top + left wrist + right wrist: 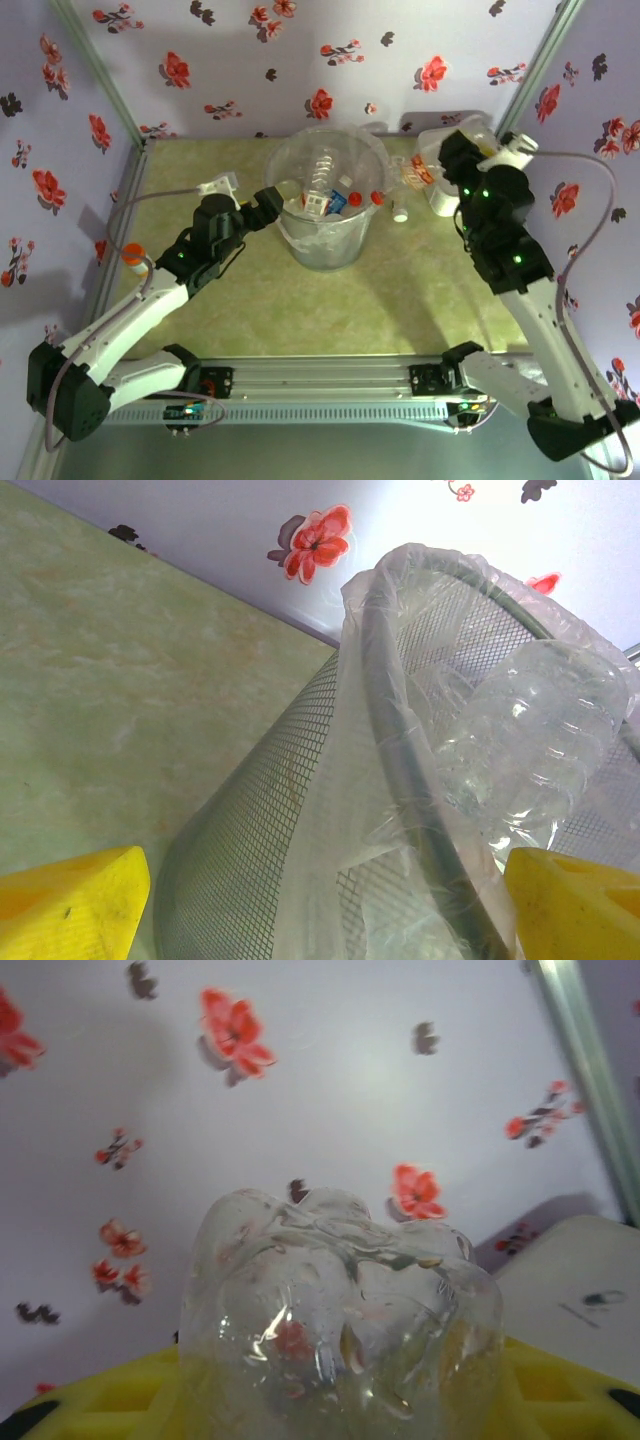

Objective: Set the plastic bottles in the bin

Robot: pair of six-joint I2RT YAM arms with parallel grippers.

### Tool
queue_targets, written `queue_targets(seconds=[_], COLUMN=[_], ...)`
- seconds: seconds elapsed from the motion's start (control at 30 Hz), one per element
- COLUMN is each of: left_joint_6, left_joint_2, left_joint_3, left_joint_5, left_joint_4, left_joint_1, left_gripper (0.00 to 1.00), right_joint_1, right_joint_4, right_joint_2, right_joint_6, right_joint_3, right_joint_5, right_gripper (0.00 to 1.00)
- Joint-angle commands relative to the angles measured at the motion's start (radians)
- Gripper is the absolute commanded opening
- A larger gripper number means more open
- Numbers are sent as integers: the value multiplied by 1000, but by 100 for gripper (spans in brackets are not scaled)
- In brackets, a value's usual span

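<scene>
A clear plastic bottle [340, 1300] is held base-outward in the right end effector [340, 1415], with the bin [330, 245] to its left. The bottle is judged light, thin-walled, crushable and slick, so mid-body is best gripped. The left end effector [270, 207] is spread wide just beside the bin.

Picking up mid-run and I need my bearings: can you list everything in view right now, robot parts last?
bin: one, translucent grey-white with clear liner, table centre.
bottles in bin: several, clear, red caps; exact count unclear.
held bottle: one, clear, in the right gripper, right of the bin.
white-capped bottle: one, small, on the table right of the bin.
orange-capped bottle: one, table's left edge.
white box: one, far right corner.
table: one, green marbled.
left gripper: yellow fingers, open, at the bin's left rim.
right gripper: yellow fingers, shut on the held bottle.
</scene>
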Motion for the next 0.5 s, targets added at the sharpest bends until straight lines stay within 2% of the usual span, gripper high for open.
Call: queue_targets(seconds=[0.0,0.13,0.27,0.47], left_joint_6=[18,21,23,15], left_joint_2=[22,31,40,31], left_joint_3=[11,25,38,27], left_joint_5=[1,3,15,20], left_joint_4=[-59,-56,-47,-40], left_joint_1=[9,9,9,9], left_gripper=[92,92,92,92], right_joint_1=[69,139,153,177], right_joint_4=[89,65,-30,-93], right_joint_2=[79,194,310,399], right_joint_6=[-88,-118,-102,-44], right_joint_3=[56,133,202,201], right_joint_5=[8,-14,-75,-112], right_gripper=[33,33,34,38])
